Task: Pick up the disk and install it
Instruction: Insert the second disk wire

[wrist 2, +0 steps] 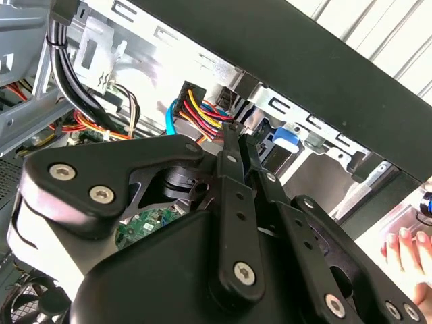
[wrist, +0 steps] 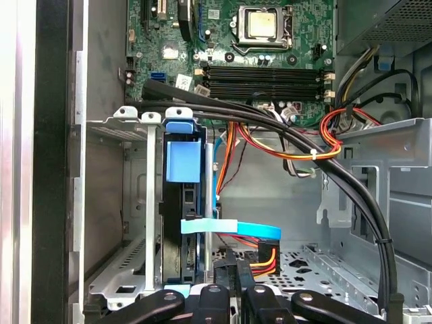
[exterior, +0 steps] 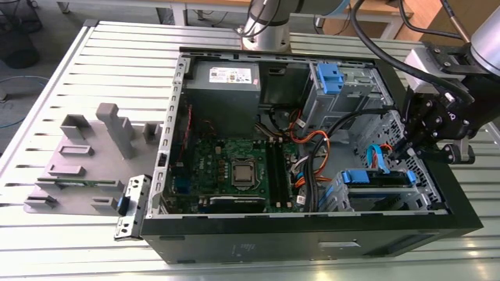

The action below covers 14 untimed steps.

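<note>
The disk (exterior: 373,180) sits in the low drive cage at the case's front right corner, its blue carrier rails showing on top. In the first wrist view the disk (wrist: 183,162) stands on edge in that cage, with a blue data cable (wrist: 229,227) and a power plug with red and yellow wires (wrist: 266,258) at its end. My gripper (exterior: 400,153) hangs just above and behind the disk, inside the case's right wall. Its two thin black fingers lie together, shut on something thin, in both wrist views (wrist 2: 233,129) (wrist: 233,262), tips beside the power plug.
The open black case (exterior: 312,243) lies on a slatted metal table. A tall grey drive cage with a blue-tabbed bracket (exterior: 328,79) stands behind my gripper. Thick black cables (wrist: 317,158) cross the motherboard (exterior: 234,170). A grey fixture plate (exterior: 86,158) lies left. A person's hand (wrist 2: 405,251) rests outside the case.
</note>
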Motion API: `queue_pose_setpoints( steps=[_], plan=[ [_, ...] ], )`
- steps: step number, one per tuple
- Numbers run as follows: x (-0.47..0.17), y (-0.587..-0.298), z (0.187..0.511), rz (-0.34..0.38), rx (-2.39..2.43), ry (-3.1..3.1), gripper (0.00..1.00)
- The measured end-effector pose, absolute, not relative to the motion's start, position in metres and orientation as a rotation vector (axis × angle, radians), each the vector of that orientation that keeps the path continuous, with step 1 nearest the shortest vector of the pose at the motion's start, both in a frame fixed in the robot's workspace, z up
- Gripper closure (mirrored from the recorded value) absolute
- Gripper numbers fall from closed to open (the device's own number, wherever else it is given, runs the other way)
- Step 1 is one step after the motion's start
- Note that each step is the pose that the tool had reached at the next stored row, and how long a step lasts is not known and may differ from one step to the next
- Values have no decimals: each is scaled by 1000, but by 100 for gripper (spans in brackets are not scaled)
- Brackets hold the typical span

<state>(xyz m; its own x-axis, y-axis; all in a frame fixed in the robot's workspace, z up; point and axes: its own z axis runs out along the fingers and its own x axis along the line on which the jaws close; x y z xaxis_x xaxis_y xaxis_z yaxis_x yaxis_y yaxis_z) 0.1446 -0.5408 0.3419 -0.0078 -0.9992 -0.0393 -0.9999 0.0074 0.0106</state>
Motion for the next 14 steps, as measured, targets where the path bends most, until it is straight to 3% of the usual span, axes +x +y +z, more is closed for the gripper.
queue_pose_setpoints(
  steps=[14],
  plan=[
    [143,-551,342,56,-2198,2214,84]
  ],
)
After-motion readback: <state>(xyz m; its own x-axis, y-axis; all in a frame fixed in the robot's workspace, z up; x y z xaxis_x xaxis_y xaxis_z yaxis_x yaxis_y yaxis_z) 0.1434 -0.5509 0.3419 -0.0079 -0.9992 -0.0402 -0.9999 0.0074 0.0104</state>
